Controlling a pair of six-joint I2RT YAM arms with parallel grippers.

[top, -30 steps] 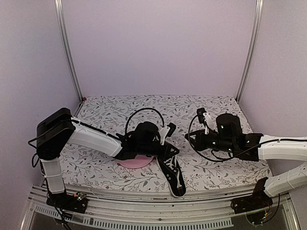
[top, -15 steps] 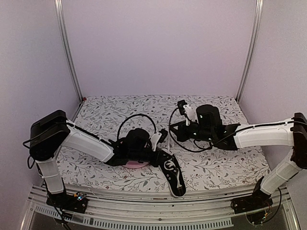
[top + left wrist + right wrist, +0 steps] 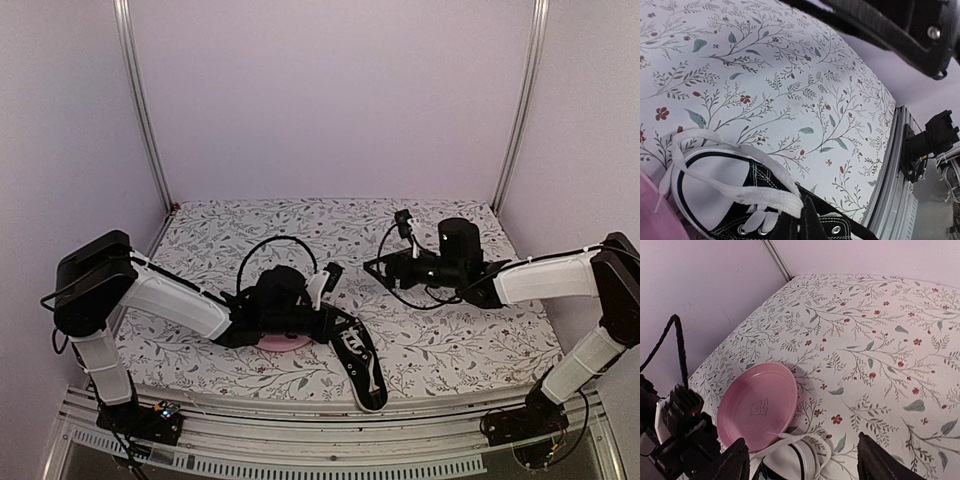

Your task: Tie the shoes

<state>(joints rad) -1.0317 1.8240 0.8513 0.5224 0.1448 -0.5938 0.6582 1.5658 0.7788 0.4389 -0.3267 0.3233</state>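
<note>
Left hand closed at the sneaker's toe end, right hand spread above the table.

The left hand (image 3: 328,312) is pressed together low over the laces of the black canvas sneaker (image 3: 362,365). A white lace (image 3: 740,191) runs right past its tips and may be pinched there, though the wrist view is too tight to be sure. The right hand (image 3: 802,460) hangs with its fingers spread wide and nothing between them, raised over the table (image 3: 450,340) beyond the sneaker and pointing toward it without touching. The sneaker lies near the table's front edge, between the two arms, with its white toe cap away from their bases. Its toe is against or just beside a pink plate (image 3: 757,407), and one lace loops onto the floral cloth.
</note>
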